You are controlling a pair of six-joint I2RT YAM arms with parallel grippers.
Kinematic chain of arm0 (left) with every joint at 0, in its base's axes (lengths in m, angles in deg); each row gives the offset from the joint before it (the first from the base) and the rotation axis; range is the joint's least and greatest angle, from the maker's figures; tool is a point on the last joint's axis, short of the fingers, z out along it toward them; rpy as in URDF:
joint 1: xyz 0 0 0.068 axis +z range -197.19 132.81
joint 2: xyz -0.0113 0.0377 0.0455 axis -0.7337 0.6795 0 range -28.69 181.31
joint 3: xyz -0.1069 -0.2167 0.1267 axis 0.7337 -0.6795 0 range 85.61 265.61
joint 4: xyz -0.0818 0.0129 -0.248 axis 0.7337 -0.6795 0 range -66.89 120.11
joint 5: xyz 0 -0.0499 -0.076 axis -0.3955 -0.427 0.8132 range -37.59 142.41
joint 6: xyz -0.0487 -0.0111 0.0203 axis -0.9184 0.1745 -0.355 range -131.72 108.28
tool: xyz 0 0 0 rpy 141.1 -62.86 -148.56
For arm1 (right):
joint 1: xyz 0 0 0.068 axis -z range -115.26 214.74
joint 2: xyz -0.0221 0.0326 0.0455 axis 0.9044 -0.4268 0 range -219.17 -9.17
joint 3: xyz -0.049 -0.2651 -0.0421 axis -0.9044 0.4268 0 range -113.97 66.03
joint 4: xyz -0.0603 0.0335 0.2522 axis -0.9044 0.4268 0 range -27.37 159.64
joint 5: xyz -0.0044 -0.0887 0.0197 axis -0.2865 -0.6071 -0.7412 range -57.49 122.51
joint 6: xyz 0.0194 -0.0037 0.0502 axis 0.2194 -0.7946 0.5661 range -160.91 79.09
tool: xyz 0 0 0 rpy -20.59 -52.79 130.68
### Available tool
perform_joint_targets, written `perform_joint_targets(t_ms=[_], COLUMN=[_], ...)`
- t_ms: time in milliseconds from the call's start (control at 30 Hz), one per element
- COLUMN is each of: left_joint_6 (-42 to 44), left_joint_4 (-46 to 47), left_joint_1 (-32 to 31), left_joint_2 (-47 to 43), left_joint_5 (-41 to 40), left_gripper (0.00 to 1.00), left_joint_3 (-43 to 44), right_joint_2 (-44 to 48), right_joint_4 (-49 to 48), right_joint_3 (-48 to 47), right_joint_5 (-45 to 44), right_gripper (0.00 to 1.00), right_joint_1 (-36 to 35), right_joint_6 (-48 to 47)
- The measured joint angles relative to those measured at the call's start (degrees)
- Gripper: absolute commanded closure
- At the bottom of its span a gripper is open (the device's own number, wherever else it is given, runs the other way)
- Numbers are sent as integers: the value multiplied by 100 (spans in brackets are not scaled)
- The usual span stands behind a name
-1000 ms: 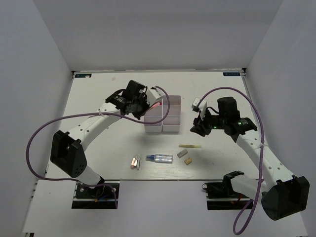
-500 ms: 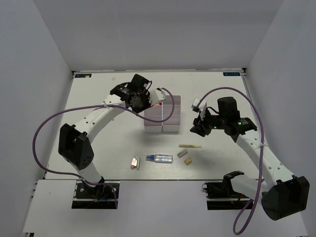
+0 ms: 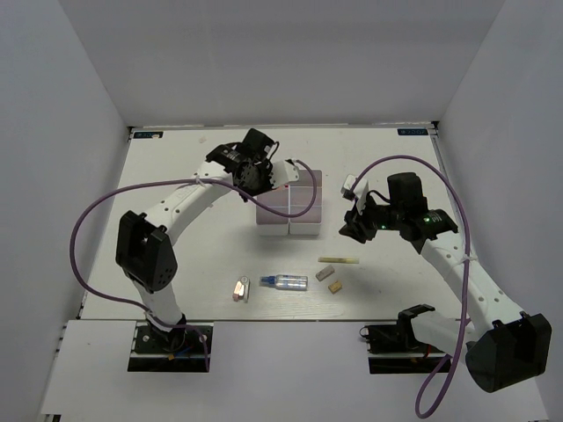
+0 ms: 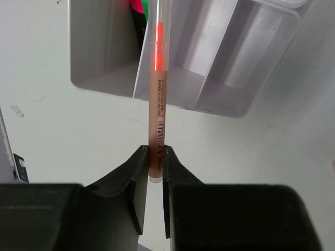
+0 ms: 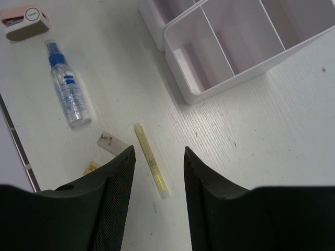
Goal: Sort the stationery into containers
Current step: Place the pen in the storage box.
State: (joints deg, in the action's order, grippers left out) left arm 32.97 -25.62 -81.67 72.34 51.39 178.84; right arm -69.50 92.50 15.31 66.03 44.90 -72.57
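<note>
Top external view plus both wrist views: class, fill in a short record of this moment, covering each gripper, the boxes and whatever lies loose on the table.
Left gripper: shut on pink stick, far end over the white boxes
Right gripper: open, above yellow stick
Loose on table: yellow stick, spray bottle, two small erasers, pink-and-tan item

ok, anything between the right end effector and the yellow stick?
Nothing visible. The yellow stick lies on bare table, in line with the gap of the open right end effector. A grey eraser sits beside it, apart.
</note>
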Motion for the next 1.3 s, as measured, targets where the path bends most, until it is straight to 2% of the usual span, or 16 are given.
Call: perform_joint_targets(t_ms=[767, 1300], left_joint_6=[494, 793], left_joint_4=[-129, 114], left_joint_1=[-354, -793], left_joint_2=[389, 389], left_joint_5=[-811, -1882], left_gripper=[99, 99], left_joint_3=[400, -76], right_joint_2=[0, 4], right_joint_4=[4, 7], right_joint_3=[0, 0], right_joint_5=[-33, -33], right_gripper=[54, 54], right_joint_1=[0, 0], right_joint_6=[-31, -35])
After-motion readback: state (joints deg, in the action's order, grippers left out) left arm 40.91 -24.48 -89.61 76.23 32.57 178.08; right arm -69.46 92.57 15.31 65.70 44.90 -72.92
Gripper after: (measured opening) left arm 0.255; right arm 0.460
